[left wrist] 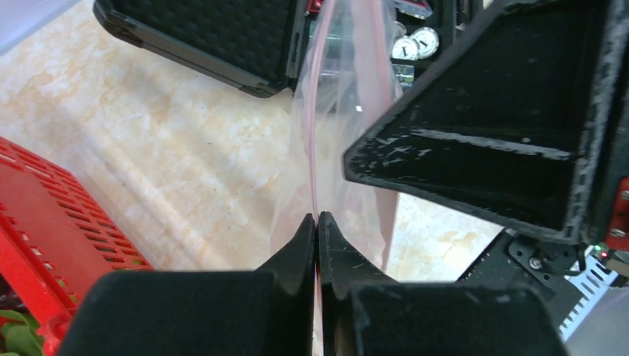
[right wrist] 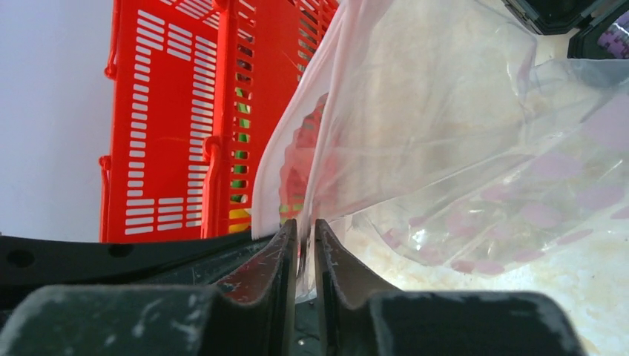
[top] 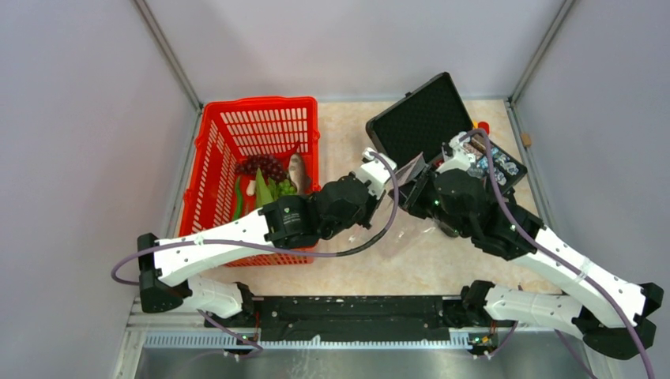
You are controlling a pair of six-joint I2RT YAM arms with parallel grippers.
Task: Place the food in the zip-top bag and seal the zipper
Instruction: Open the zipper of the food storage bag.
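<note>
The clear zip-top bag (top: 404, 230) with pale dots hangs between both grippers over the table. My left gripper (left wrist: 317, 219) is shut on the bag's pink zipper strip (left wrist: 314, 148), which runs straight up from the jaws. My right gripper (right wrist: 303, 227) is shut on the bag's mouth edge, and the dotted film (right wrist: 460, 148) billows to the right. In the top view the two grippers (top: 397, 175) (top: 419, 188) meet close together. The food lies in the red basket (top: 213, 150): purple grapes (top: 261, 166), a grey fish (top: 296, 170), green leaves (top: 261, 192) and green grapes (top: 286, 188).
An open black foam-lined case (top: 419, 118) stands at the back right, with small gadgets (top: 496, 166) in its lower half. The case (left wrist: 215, 37) lies just beyond the bag. The basket (right wrist: 185, 111) is to the left. Grey walls close in the marble table.
</note>
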